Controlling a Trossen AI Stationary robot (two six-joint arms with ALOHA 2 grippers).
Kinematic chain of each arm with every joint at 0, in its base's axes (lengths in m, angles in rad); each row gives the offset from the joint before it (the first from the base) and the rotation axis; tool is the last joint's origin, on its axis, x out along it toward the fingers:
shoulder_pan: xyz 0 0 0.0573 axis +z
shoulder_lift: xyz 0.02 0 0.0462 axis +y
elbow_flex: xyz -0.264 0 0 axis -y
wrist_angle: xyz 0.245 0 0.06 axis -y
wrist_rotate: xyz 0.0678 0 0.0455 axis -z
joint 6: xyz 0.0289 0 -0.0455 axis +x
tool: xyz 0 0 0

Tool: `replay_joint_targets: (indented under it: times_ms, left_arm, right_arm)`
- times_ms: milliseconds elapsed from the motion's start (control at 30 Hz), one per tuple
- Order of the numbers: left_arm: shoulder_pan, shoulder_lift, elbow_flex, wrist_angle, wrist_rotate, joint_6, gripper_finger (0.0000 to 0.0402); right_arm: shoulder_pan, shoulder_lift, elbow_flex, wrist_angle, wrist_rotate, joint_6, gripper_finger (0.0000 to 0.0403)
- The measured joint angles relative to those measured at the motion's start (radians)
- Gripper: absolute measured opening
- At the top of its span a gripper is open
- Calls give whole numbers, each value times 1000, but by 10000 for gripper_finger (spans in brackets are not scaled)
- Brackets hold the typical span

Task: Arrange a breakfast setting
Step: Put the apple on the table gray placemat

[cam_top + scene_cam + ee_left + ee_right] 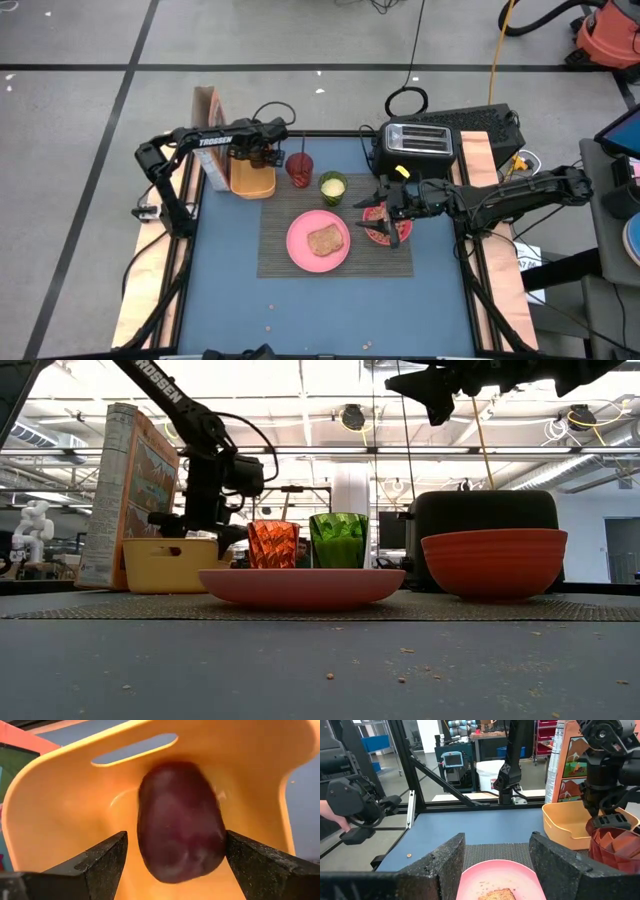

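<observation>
- High view: we take the dark woven placemat as our anchor. The pink plate sits at its centre with the toast slice on top; the red tumbler and green cup stand at its far edge, and the bowl on its right end. Our left gripper hangs over the yellow bin just off the mat's far-left corner, and the right gripper hovers above the bowl.
- Low view: the bowl rests on the mat, the right gripper well above it.
- Left wrist view: our fingers are spread either side of the dark-red fruit lying in the bin, not yet pinching. We judge that's the grab lining up.
- Right wrist view: the right gripper's fingers are parted, holding nothing, looking over the plate.
</observation>
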Motion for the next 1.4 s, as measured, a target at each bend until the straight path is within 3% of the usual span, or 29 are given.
replay_joint_targets:
  times_ms: [267,633,1100,1400]
  left_arm:
    - [0,0,-1,1,0,0,321]
    - [0,0,-1,-1,0,-3,232]
    - [0,-8,-1,-15,29,63,226]
    - [-2,-154,-1,-48,57,72,226]
  right_arm:
    - [0,0,0,0,0,0,212]
    - [0,0,0,0,0,0,212]
    - [0,0,0,0,0,0,212]
    - [0,0,0,0,0,0,212]
